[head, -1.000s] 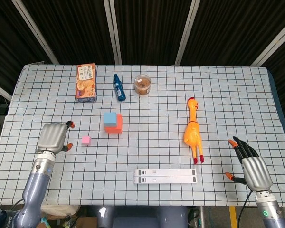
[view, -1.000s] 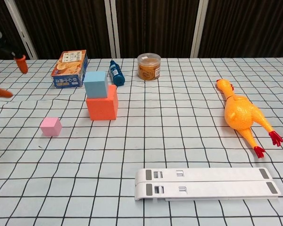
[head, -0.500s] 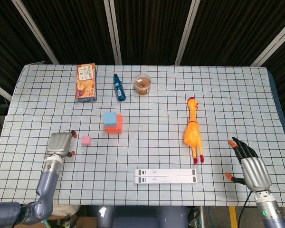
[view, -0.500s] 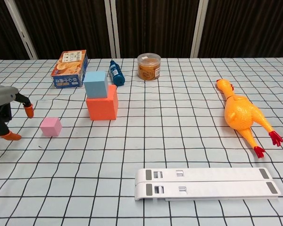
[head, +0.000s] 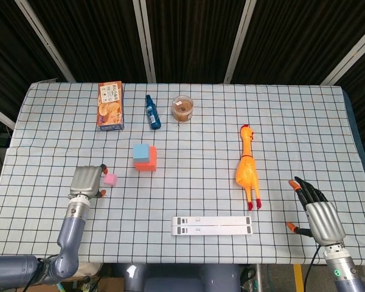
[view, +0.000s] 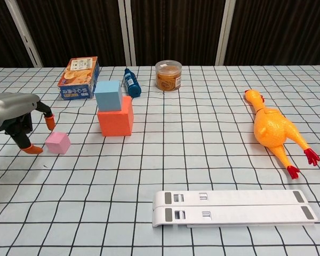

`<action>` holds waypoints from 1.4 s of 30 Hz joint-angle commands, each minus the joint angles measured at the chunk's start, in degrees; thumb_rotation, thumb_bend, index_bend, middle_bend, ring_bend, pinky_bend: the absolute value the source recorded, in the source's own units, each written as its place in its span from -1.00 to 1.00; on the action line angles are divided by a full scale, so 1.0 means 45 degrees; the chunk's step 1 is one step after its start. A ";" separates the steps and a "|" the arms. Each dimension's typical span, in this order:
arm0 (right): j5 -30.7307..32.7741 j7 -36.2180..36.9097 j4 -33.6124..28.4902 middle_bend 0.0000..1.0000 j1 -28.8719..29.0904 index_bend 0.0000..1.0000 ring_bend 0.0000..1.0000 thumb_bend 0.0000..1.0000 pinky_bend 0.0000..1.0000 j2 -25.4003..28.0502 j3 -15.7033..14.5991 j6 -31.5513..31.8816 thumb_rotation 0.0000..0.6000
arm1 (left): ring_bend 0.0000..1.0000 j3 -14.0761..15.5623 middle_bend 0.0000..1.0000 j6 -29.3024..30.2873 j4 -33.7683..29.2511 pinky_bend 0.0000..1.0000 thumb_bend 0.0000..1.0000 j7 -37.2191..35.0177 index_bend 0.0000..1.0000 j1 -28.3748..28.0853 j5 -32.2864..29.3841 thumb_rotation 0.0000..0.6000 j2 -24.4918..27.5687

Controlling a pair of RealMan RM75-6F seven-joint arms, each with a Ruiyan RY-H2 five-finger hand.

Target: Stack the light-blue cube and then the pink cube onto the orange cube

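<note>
The pink cube (view: 58, 143) sits on the worktop (head: 201, 152), left of the light-blue cube (view: 108, 95) stacked on the orange cube (view: 116, 117). My left hand (view: 16, 114) brackets it with spread fingers, grasping nothing. My right hand (head: 316, 213), seen only from the head, rests spread and empty. I can't read the box (head: 110, 105) print.

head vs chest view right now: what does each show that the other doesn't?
Head only: the right hand, open near the table's right front corner, and the left forearm. Chest only: the side faces of the light-blue cube resting on the orange cube, and the left hand's fingertips flanking the pink cube; contact cannot be told. Both: left hand, the cubes, cookie box, blue bottle, jar, rubber chicken, white stand.
</note>
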 commanded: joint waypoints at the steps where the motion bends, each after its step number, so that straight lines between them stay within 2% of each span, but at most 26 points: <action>1: -0.0018 -0.0040 -0.0028 -0.85 0.0008 -0.80 -0.75 -0.68 -0.56 -0.0013 -0.0015 -0.0014 1.00 | 0.60 0.0002 1.00 0.0121 -0.0191 0.64 -0.48 0.0202 -0.28 0.0046 -0.0071 1.00 0.0195; 9: 0.0063 -0.0156 -0.0059 -0.85 0.0002 -0.80 -0.75 -0.68 -0.56 -0.0047 -0.0034 -0.0083 1.00 | 0.60 0.0024 1.00 0.0112 0.0002 0.64 -0.48 0.0504 -0.30 -0.0024 -0.0119 1.00 0.0127; 16: 0.0079 -0.0259 -0.0048 -0.85 0.0027 -0.80 -0.75 -0.68 -0.56 -0.0089 -0.0060 -0.0167 1.00 | 0.60 -0.0331 1.00 -0.0122 0.0466 0.64 -0.48 0.0600 -0.30 -0.0287 -0.0367 1.00 -0.0250; 28: 0.0047 -0.0130 -0.0083 -0.85 -0.0001 -0.80 -0.75 -0.68 -0.56 -0.0032 -0.0057 -0.0079 1.00 | 0.60 -0.0192 1.00 -0.0082 0.0794 0.64 -0.47 0.1232 -0.29 -0.0488 -0.0607 1.00 -0.0670; 42: 0.0110 -0.0020 -0.0055 -0.85 0.0018 -0.80 -0.75 -0.68 -0.56 -0.0036 -0.0065 -0.0169 1.00 | 0.60 -0.0356 1.00 -0.0287 0.1480 0.64 -0.42 0.1573 -0.27 -0.0765 -0.0829 1.00 -0.1220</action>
